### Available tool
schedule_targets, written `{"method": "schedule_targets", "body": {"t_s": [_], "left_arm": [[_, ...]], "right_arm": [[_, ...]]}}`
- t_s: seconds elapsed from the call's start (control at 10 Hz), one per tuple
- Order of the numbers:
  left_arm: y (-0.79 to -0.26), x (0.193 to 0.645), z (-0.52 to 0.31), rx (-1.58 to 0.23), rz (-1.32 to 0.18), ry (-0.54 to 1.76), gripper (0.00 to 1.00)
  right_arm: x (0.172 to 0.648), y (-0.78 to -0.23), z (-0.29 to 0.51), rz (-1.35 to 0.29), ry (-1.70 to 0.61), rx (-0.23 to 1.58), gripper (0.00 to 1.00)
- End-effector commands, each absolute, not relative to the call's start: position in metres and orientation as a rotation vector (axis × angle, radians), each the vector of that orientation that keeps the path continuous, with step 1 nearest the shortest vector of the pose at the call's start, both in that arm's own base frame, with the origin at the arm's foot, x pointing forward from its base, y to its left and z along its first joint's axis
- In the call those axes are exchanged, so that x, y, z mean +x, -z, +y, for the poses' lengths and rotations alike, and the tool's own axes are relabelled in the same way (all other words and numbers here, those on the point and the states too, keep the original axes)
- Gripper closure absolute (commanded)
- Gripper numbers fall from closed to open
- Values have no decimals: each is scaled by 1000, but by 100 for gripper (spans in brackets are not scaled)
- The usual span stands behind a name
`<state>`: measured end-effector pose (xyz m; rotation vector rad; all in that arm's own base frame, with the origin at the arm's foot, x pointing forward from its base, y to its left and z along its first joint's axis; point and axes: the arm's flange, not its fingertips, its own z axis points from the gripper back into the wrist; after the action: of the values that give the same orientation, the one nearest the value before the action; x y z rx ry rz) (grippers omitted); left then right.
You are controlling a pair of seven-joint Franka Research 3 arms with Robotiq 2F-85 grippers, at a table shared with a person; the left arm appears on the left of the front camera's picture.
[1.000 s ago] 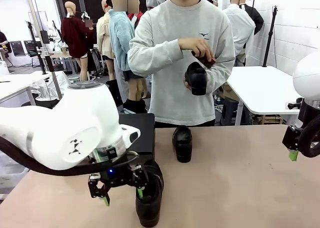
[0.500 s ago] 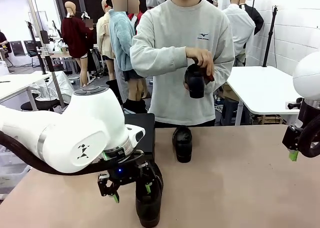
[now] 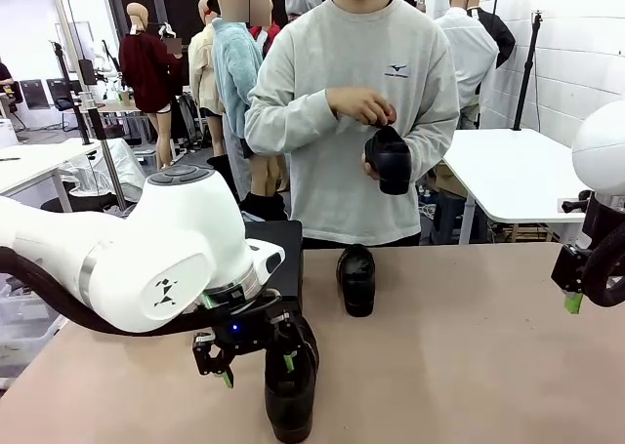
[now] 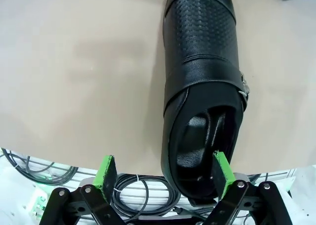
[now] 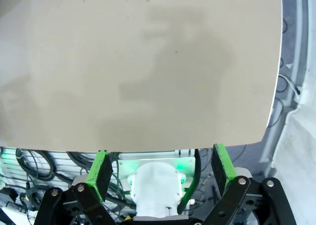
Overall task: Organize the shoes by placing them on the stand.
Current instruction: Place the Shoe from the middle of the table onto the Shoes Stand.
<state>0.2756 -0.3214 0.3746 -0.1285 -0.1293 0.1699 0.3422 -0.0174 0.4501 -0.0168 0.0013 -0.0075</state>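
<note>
The left gripper (image 4: pixel 164 171) is spread wide with nothing clamped. One green pad (image 4: pixel 221 171) sits at the heel opening of the nearest shoe (image 4: pixel 200 86), and the other hangs over bare table (image 4: pixel 74 76) beside it. The shoe's toe points away from the fingers. Beyond the toe lies a second shoe (image 3: pixel 356 280), and the black stand (image 3: pixel 291 244) is just to one side of it. The right gripper (image 5: pixel 161 168) is wide too, and empty, with plain tabletop ahead of its fingertips. Across the table, the person's hand (image 3: pixel 359 102) meets a third shoe (image 3: pixel 393 161), held up at chest height.
</note>
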Motion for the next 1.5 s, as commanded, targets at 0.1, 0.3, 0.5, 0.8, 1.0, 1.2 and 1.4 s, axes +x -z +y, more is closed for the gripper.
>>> {"method": "schedule_targets", "body": {"t_s": [0.1,0.3,0.5,0.8,1.0,1.2,1.4], "left_arm": [[-365,287,-328,-120,-115,-114,7],[-364,289,-329,-102,-115,-114,47],[-365,288,-330,-97,-113,-102,87],[-365,287,-332,-99,-115,-88,100],[-365,288,-331,-114,-96,-88,100],[-363,289,-332,-104,-88,-80,100],[-361,291,-336,-107,-82,-58,100]], "right_arm": [[342,-449,-16,7,14,-19,0],[342,-449,-16,7,14,-19,0],[342,-449,-16,7,14,-19,0],[342,-449,-16,7,14,-19,0],[342,-449,-16,7,14,-19,0],[342,-449,-16,7,14,-19,0],[342,-449,-16,7,14,-19,0]]}}
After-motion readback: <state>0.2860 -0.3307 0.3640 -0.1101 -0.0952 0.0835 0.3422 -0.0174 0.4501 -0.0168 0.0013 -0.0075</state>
